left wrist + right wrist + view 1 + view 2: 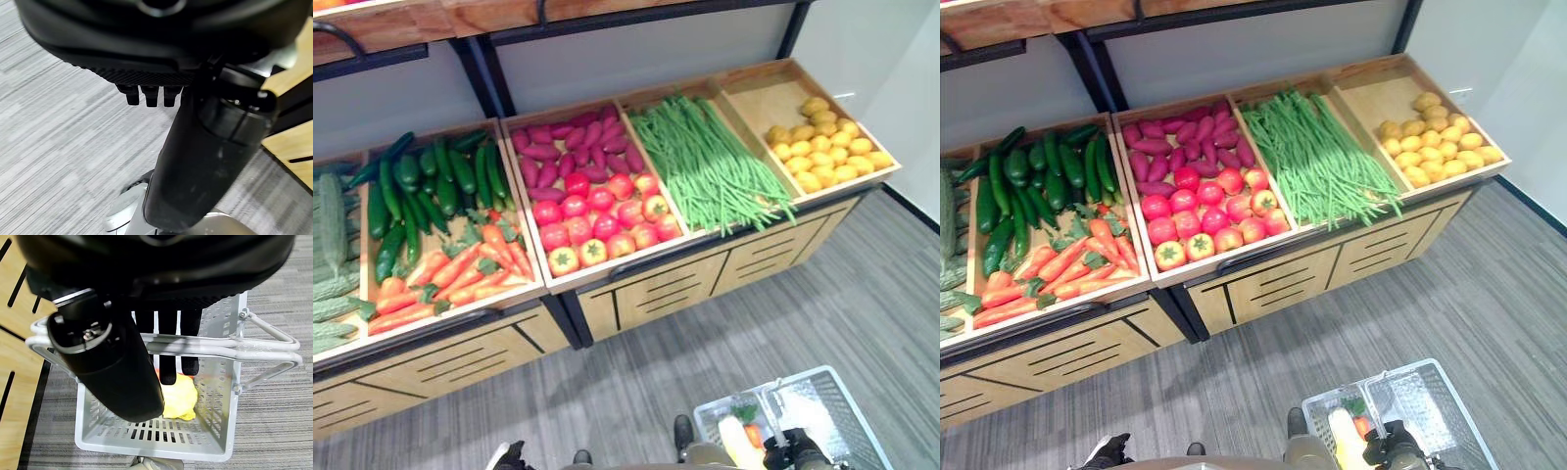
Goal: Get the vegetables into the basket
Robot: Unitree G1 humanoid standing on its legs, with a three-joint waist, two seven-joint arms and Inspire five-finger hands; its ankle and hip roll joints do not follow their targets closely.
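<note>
Now the dark right hand (161, 347) curls round the handles of the pale grey plastic basket (210, 431) with yellow food inside; the dark left hand (149, 93) hangs open and empty; reach slowly toward the orange carrots (460, 269) at the wooden shelf's front edge.

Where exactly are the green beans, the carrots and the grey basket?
green beans (710, 162), left eye view, middle of the heap.
carrots (450, 279), left eye view, middle of the pile.
basket (215, 406), right wrist view, perforated side wall.
</note>
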